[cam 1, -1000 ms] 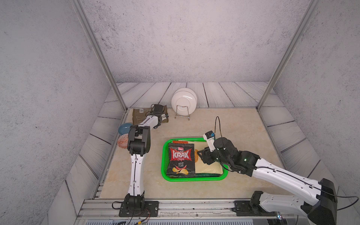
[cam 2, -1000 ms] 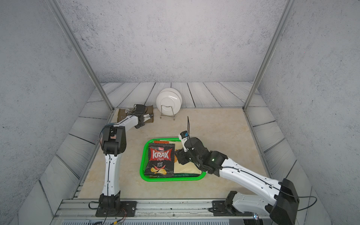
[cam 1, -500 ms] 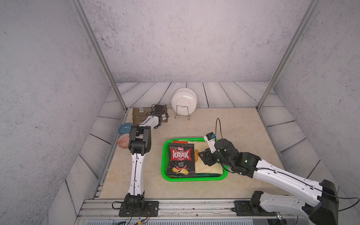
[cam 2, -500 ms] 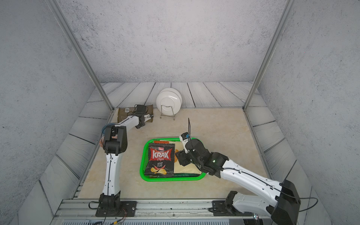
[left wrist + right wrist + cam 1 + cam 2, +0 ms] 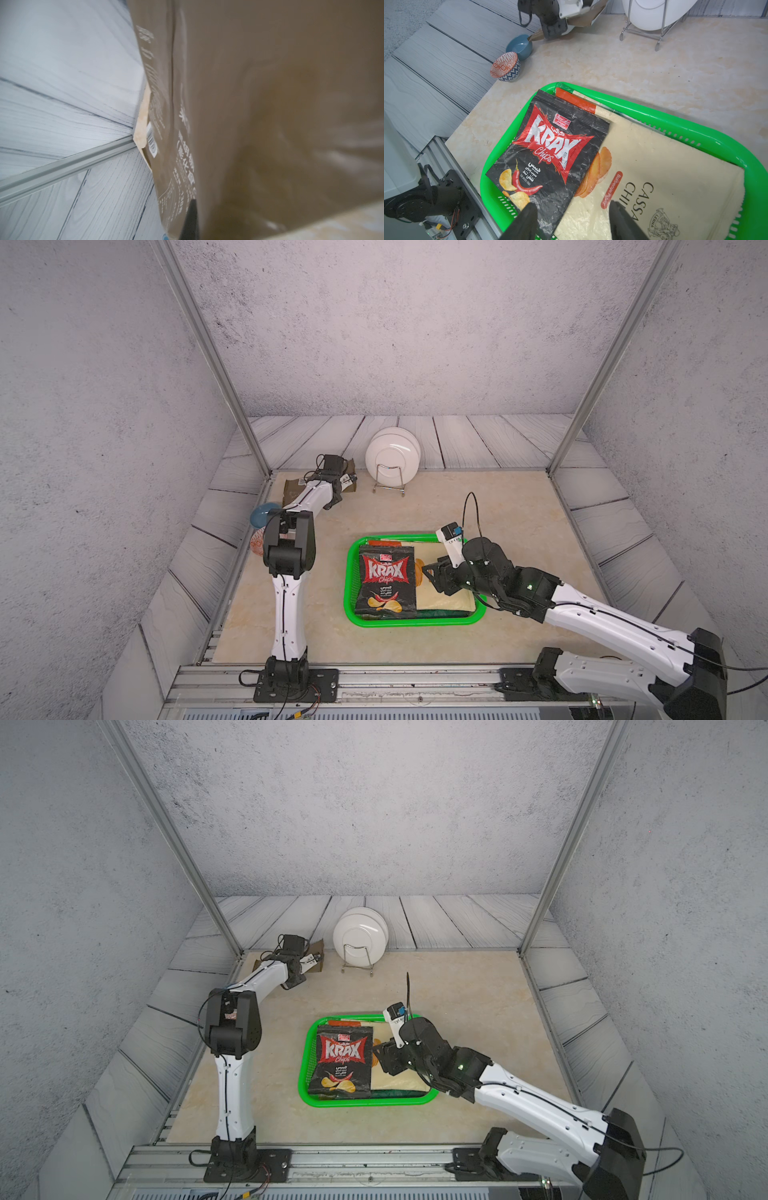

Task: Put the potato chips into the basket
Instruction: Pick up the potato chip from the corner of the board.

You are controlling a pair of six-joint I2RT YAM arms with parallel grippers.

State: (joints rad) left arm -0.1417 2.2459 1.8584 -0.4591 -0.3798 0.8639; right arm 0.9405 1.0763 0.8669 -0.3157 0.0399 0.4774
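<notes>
I noted the left gripper (image 5: 345, 483) clenched on the brown bag (image 5: 270, 104); its print was too blurred to read. The right gripper (image 5: 574, 220) hung released over the basket (image 5: 695, 133). Under its jaws, in the basket, the black bag (image 5: 550, 153) marked "KRAX Chips" overlapped the cream bag (image 5: 664, 176) marked "Barbecue Flavor".

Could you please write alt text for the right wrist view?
The open right gripper hovers over a bright green plastic basket holding a black crinkly KRAX chips bag overlapping a cream-and-orange cassava chips bag. Beyond stand a blue bowl, a red-patterned bowl and racked white plates.
</notes>
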